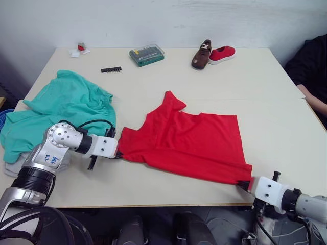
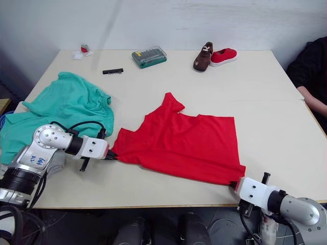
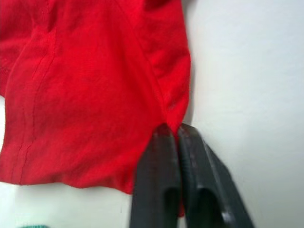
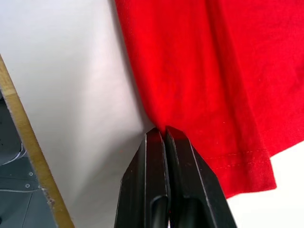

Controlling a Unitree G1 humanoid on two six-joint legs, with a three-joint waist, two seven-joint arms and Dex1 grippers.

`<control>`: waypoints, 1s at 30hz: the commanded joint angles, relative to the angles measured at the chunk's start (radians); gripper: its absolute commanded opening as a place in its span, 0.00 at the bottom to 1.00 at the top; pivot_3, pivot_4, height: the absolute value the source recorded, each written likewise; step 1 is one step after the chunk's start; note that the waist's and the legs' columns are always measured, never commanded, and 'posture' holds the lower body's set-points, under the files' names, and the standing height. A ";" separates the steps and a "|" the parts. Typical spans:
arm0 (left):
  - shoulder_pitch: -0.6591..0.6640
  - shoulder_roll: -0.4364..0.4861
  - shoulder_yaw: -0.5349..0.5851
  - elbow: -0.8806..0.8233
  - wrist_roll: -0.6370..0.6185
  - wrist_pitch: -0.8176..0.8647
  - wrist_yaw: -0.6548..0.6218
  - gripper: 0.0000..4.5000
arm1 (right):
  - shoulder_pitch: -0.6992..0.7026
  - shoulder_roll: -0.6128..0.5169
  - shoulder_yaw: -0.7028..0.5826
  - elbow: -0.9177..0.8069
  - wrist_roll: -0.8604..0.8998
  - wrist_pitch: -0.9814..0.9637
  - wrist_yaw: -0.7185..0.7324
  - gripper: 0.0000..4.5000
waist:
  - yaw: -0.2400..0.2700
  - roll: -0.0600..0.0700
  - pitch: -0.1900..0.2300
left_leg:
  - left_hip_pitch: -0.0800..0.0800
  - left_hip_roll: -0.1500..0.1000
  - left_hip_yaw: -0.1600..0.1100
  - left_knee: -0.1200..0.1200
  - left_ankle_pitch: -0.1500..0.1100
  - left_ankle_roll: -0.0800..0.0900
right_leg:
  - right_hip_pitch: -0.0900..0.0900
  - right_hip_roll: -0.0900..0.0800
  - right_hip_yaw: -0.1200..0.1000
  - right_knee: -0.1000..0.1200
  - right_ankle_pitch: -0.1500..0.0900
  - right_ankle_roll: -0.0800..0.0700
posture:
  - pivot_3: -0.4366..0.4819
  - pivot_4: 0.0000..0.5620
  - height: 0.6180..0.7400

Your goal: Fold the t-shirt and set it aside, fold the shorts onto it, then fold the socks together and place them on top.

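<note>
1. You are on the first step: folding the t-shirt (image 1: 191, 143). It lies spread on the tabletop (image 1: 265, 87) toward the near edge, one sleeve pointing at the far edge and its lower hem reaching the near right corner. It looks only partly folded, so nothing is set aside yet.
2. The shorts (image 1: 61, 109) lie bunched by the left edge, well apart from the fold, with a bit of the grey socks (image 1: 13, 167) peeking out beneath them at the near left corner. Both wait their turn.
3. Your next move, as I judge it, is to keep both pinched points low at the near edge, drawing the cloth out flat along it, and then let go.
4. Your left arm lies low across the near left part of the tabletop, forearm pointing right; your right arm reaches up from below the near right corner.
5. The left gripper (image 3: 172, 129) is pressed together on the t-shirt's left edge.
6. The right gripper (image 4: 164, 131) is pinched on the hem at the near right corner.
</note>
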 commanded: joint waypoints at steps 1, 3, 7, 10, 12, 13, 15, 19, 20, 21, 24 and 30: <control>0.087 0.060 0.016 -0.090 -0.048 0.093 -0.061 0.01 | -0.004 -0.099 -0.029 0.101 -0.043 -0.157 0.058 0.00 | -0.007 0.000 0.000 | 0.000 0.000 0.001 0.000 0.000 0.000 | 0.000 0.000 0.000 0.000 0.000 0.000 | 0.48 0.27 1.00; 0.142 0.095 0.031 -0.163 -0.083 0.150 -0.085 0.01 | -0.007 -0.134 -0.029 0.152 -0.040 -0.233 0.074 0.00 | -0.009 0.000 0.000 | 0.001 0.000 0.001 -0.002 -0.001 -0.002 | 0.000 0.000 0.000 0.000 -0.001 0.000 | 0.48 0.27 1.00; 0.279 0.161 0.073 -0.314 -0.136 0.239 -0.087 0.01 | -0.018 -0.187 -0.030 0.245 -0.018 -0.366 0.114 0.00 | -0.014 0.001 0.000 | 0.001 0.001 0.001 -0.002 0.001 -0.008 | -0.001 0.001 0.000 0.000 -0.005 0.002 | 0.48 0.27 1.00; 0.403 0.205 0.117 -0.418 -0.161 0.297 -0.066 0.01 | -0.020 -0.207 -0.020 0.283 -0.013 -0.422 0.127 0.00 | -0.015 0.001 0.000 | 0.001 0.001 0.001 -0.002 0.000 -0.008 | -0.001 0.001 0.000 0.000 -0.006 0.003 | 0.48 0.27 1.00; 0.493 0.226 0.154 -0.488 -0.171 0.331 -0.041 0.01 | -0.019 -0.210 -0.013 0.295 -0.009 -0.442 0.131 0.00 | -0.021 0.001 0.000 | 0.001 0.001 0.001 -0.002 0.000 -0.008 | -0.001 0.001 0.000 0.000 -0.006 0.003 | 0.48 0.27 1.00; 0.530 0.229 0.171 -0.517 -0.174 0.341 -0.024 0.01 | -0.018 -0.210 -0.011 0.299 -0.007 -0.448 0.133 0.00 | -0.023 0.001 0.000 | 0.001 0.001 0.001 -0.002 0.000 -0.008 | 0.000 0.001 0.000 -0.001 -0.006 0.003 | 0.48 0.27 1.00; 0.582 0.224 0.202 -0.559 -0.173 0.362 0.016 0.01 | -0.017 -0.210 -0.010 0.303 -0.001 -0.456 0.136 0.00 | -0.023 0.001 0.000 | 0.001 0.001 0.001 -0.002 -0.001 -0.008 | 0.000 0.001 0.000 -0.001 -0.006 0.003 | 0.48 0.27 1.00; 0.618 0.198 0.220 -0.585 -0.141 0.383 0.100 0.01 | -0.022 -0.203 -0.011 0.297 0.019 -0.434 0.137 0.00 | -0.023 0.001 0.000 | 0.002 0.001 0.000 -0.002 -0.002 -0.008 | 0.000 0.001 0.001 -0.001 -0.006 0.002 | 0.48 0.27 1.00; 0.621 0.195 0.220 -0.587 -0.139 0.388 0.111 0.01 | -0.023 -0.203 -0.010 0.293 0.022 -0.429 0.138 0.00 | -0.022 0.002 0.000 | 0.002 0.001 0.000 -0.002 -0.001 -0.008 | 0.001 0.001 0.001 -0.001 -0.006 0.002 | 0.48 0.27 1.00; 0.624 0.194 0.218 -0.587 -0.139 0.390 0.118 0.01 | -0.023 -0.204 -0.010 0.289 0.023 -0.426 0.139 0.00 | -0.021 0.002 0.000 | 0.002 0.001 0.000 -0.002 -0.001 -0.008 | 0.001 0.001 0.001 -0.001 -0.005 0.001 | 0.48 0.27 1.00; 0.629 0.193 0.218 -0.579 -0.138 0.384 0.134 0.01 | 0.000 -0.202 -0.013 0.244 0.066 -0.373 0.165 0.00 | -0.019 0.004 -0.001 | 0.002 0.001 -0.001 -0.002 -0.002 -0.003 | 0.001 0.000 0.001 -0.001 -0.005 0.000 | 0.48 0.27 1.00; 0.620 0.191 0.225 -0.528 -0.142 0.352 0.149 0.01 | 0.067 -0.189 -0.035 0.105 0.158 -0.223 0.198 0.00 | -0.011 0.010 -0.002 | 0.003 0.001 -0.001 -0.004 -0.002 -0.003 | 0.000 0.000 0.000 0.000 -0.004 -0.002 | 0.48 0.27 1.00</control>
